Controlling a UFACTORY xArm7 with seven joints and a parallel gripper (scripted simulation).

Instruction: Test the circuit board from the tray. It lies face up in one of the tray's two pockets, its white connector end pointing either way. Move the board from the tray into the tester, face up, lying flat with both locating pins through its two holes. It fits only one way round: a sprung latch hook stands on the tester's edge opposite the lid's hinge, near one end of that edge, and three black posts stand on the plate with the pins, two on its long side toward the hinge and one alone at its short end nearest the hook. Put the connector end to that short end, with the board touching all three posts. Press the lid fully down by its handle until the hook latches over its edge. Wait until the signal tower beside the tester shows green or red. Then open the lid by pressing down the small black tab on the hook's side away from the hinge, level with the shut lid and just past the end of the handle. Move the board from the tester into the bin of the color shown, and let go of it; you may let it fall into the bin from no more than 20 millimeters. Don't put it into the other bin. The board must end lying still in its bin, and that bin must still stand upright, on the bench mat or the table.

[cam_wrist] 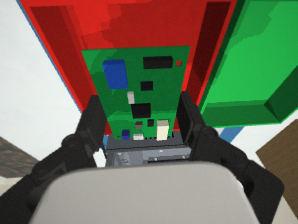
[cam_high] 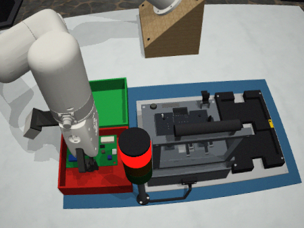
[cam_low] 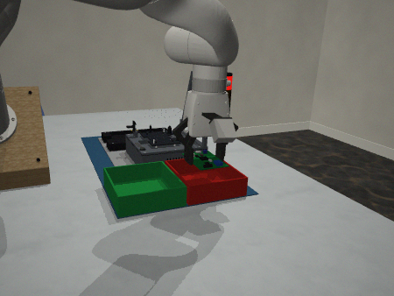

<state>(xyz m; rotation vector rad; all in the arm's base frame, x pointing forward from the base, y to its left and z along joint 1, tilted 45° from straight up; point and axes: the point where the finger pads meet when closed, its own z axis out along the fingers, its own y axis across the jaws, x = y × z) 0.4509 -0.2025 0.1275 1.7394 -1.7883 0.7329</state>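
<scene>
The claw (cam_wrist: pixel 141 122) pinched the circuit board (cam_wrist: pixel 137 85) by its long edges, low over the red bin (cam_high: pixel 69 189). Releasing too high, or with the board tilted, could have tipped it against a wall. The green bin (cam_high: pixel 125 101) stood touching alongside, and the red-lit signal tower (cam_high: pixel 135 152) crowded another side.

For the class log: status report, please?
Gripper shut on circuit board. Board low over red bin; signal tower red. Nothing in the way.
</scene>
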